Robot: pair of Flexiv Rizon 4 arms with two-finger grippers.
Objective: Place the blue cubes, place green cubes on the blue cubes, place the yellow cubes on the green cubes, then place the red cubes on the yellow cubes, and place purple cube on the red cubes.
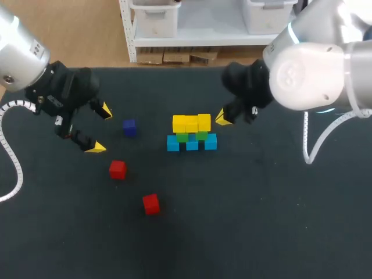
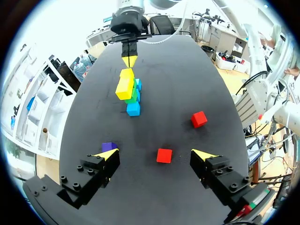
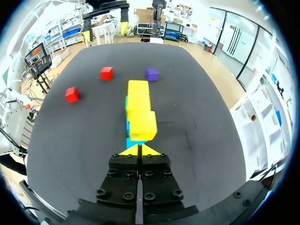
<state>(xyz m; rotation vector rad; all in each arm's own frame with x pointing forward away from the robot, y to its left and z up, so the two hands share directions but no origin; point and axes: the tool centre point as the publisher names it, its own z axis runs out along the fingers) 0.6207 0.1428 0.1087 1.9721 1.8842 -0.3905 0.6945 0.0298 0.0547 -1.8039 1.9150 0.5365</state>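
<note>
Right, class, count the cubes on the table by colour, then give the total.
Blue cubes: 3
Green cubes: 2
Yellow cubes: 3
Red cubes: 2
Purple cube: 1
Total: 11

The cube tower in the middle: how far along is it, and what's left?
Done: blue cubes at the bottom, green cubes on them, yellow cubes on top. In hand: nothing; the left gripper is open, the right gripper shut and empty beside the yellow row. Left: two red cubes and the purple cube lie loose on the table.
</note>
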